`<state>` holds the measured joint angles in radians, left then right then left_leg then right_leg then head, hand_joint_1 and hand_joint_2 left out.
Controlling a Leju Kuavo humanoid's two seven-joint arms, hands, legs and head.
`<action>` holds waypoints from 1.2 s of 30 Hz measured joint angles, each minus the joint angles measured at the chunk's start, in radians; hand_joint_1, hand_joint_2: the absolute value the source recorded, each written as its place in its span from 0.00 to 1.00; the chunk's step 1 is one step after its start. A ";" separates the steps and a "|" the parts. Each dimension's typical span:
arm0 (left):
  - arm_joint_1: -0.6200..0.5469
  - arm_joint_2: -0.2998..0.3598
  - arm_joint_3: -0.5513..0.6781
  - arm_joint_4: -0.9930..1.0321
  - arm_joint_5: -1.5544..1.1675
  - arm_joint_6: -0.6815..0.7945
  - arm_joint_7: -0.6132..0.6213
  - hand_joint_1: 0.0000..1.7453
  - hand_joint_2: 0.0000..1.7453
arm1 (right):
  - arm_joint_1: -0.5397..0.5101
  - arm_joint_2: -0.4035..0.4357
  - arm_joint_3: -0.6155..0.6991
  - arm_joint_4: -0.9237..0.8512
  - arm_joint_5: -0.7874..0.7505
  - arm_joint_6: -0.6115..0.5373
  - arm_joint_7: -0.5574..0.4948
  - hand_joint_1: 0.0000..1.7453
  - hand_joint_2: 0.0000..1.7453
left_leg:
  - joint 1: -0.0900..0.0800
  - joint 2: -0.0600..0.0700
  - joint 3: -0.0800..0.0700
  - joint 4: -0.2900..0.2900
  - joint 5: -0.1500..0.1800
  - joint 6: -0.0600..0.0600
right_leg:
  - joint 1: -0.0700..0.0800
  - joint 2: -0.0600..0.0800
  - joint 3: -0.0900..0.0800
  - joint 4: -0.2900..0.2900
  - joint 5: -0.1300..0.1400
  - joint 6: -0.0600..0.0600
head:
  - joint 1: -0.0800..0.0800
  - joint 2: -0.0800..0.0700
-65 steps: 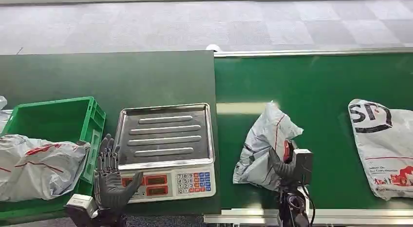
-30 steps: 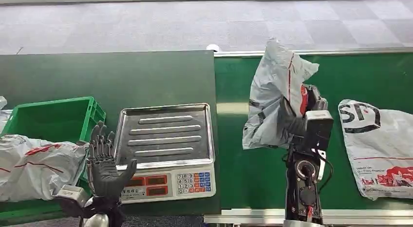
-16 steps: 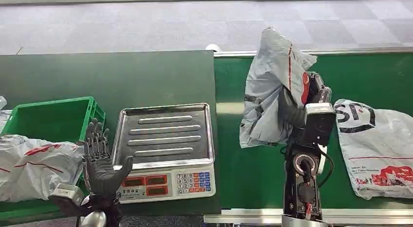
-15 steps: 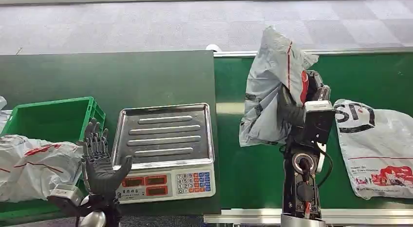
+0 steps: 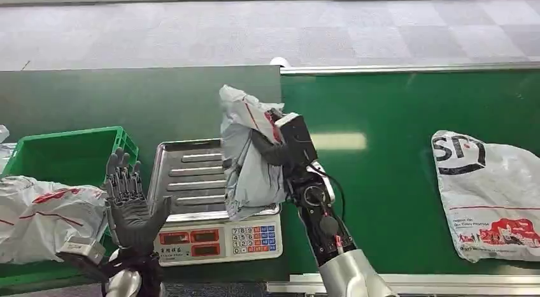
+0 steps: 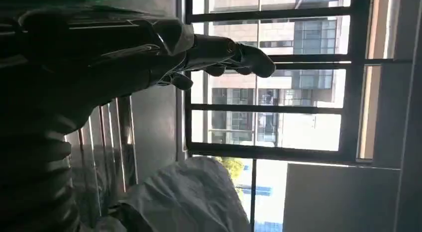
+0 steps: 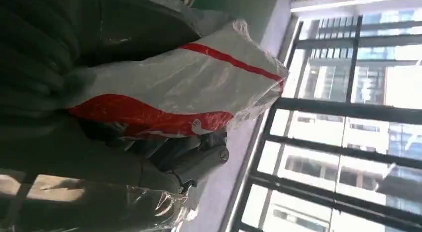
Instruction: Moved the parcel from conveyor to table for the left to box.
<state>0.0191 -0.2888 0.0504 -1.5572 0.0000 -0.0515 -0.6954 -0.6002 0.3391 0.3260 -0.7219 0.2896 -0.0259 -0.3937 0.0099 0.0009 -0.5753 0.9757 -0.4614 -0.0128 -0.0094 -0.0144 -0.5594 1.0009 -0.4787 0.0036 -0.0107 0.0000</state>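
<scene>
- Head view shows the right robot hand (image 5: 270,150) gripping the grey parcel (image 5: 249,158) and holding it over the scale's tray (image 5: 191,182), its lower edge about at the tray's near rim; whether it touches the metal I cannot tell.
- Left robot hand (image 5: 130,204) stands open beside the scale (image 5: 216,236), palm up and fingers apart, holding nothing.
- Risk, as I judge it: the parcel is a soft, crumpled plastic mailer, gripped around a bunched part. Slick film could slide through the fingers and the bag might drop early or land half off the tray.
- Another risk: the tray is smooth ribbed steel, so a limp bag let go at the edge could slither towards the keypad or onto the worktop (image 5: 95,99).
- Sagging folds might also catch on the hand as it lets go and drag the bag back.
- Right wrist view shows glossy, wrinkled film with a red stripe (image 7: 164,87), thin and shapeless.
- Green crate (image 5: 70,158) is rigid ribbed plastic; another grey mailer (image 5: 44,217) lies inside its near part.
- On the conveyor (image 5: 395,118), a flat white printed bag (image 5: 487,192) lies well apart from the arm.
</scene>
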 measured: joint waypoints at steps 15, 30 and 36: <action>-0.004 -0.016 0.009 0.002 -0.003 0.018 0.000 0.00 1.00 | -0.072 0.000 0.273 0.166 -0.098 0.018 0.009 0.00 1.00 | 0.000 0.001 0.000 0.000 0.000 0.000 | 0.000 0.001 0.000 0.000 0.000 0.000 | 0.000 0.000; -0.004 -0.022 0.007 0.016 -0.004 0.030 0.000 0.00 1.00 | -0.099 0.000 0.351 0.232 -0.108 -0.034 0.025 0.00 1.00 | 0.000 0.001 0.000 0.000 0.000 0.000 | 0.000 0.001 0.000 0.000 0.000 0.000 | 0.001 0.000; 0.000 -0.022 0.009 0.016 -0.004 0.034 0.000 0.00 1.00 | -0.107 0.000 0.387 0.245 -0.040 -0.146 0.093 0.00 1.00 | 0.000 0.001 0.000 0.000 0.000 0.000 | 0.000 0.001 0.000 0.000 0.000 0.000 | 0.000 0.000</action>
<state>0.0191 -0.3105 0.0591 -1.5408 -0.0038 -0.0175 -0.6954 -0.7070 0.3391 0.7130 -0.4769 0.2498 -0.1720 -0.3010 0.0099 0.0018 -0.5751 0.9760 -0.4615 -0.0128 -0.0095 -0.0133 -0.5598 1.0007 -0.4785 0.0035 -0.0103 0.0000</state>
